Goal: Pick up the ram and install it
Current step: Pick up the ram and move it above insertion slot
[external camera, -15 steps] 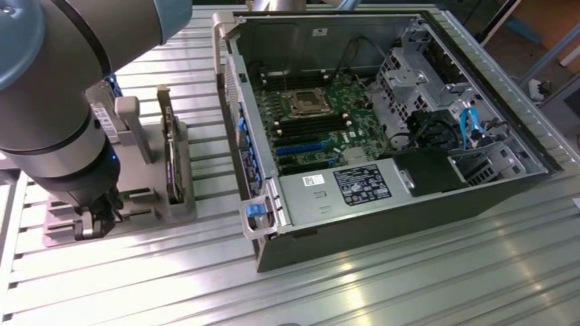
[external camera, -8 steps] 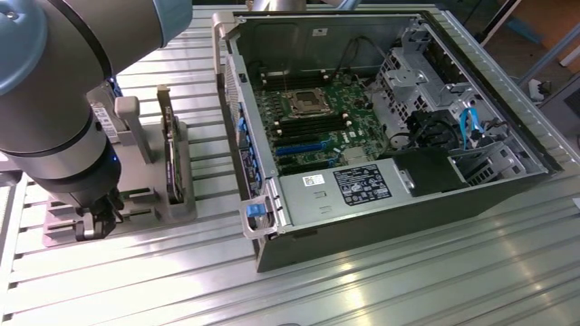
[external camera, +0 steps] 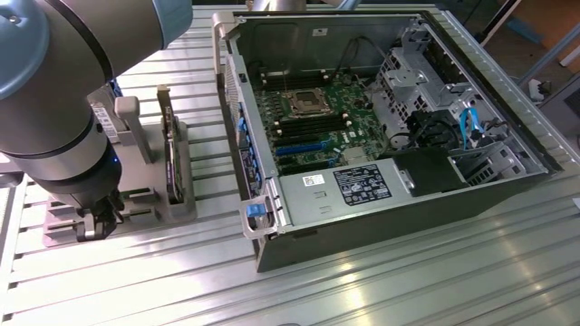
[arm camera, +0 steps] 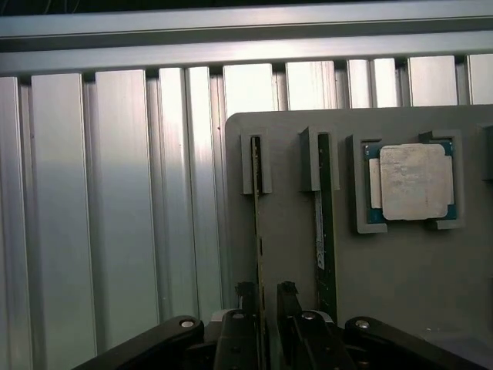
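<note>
Fingers (arm camera: 246,308) are hanging partly open, one on either side of the ram (arm camera: 256,223), not clamping it. Ram is standing on edge in a slot of the grey holder (arm camera: 400,285), which is sitting on the slatted counter (arm camera: 115,216) beside the open computer case (external camera: 381,136).

A grey robot arm (external camera: 54,102) points down at the exterior view's left, its gripper (external camera: 95,231) low over a grey holder (external camera: 186,204) on a ribbed metal table (external camera: 408,285); beside it lies an open computer case (external camera: 381,224), green motherboard (external camera: 308,125) exposed
</note>
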Motion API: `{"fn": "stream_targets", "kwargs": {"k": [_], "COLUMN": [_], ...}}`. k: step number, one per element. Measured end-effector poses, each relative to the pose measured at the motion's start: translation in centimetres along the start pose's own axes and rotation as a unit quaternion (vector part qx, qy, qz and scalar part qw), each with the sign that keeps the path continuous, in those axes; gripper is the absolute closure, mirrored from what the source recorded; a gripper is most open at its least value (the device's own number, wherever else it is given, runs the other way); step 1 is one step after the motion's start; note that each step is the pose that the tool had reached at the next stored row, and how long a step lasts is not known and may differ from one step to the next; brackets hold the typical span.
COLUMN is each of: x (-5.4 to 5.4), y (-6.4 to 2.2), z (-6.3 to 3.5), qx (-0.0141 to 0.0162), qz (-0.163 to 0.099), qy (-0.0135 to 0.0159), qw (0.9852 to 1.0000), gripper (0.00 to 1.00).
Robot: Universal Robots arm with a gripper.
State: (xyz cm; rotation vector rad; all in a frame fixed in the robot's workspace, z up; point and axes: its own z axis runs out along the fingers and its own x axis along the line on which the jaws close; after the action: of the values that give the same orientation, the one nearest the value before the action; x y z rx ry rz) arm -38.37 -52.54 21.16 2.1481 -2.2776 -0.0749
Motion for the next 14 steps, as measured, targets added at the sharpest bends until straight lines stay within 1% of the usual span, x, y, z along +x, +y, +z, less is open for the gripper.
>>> {"fn": "stream_targets", "kwargs": {"k": [2, 3, 4, 14], "x": [0.00, 0.00, 0.00, -0.01], "y": [0.00, 0.00, 0.00, 0.00], "z": [0.00, 0.00, 0.00, -0.13], "qx": [0.0000, 0.0000, 0.0000, 0.0000], "qz": [0.000, 0.000, 0.000, 0.000], "qy": [0.0000, 0.0000, 0.0000, 0.0001], "qw": [1.0000, 1.0000, 1.0000, 1.0000], "gripper": [0.74, 0.82, 0.88, 0.88]}}
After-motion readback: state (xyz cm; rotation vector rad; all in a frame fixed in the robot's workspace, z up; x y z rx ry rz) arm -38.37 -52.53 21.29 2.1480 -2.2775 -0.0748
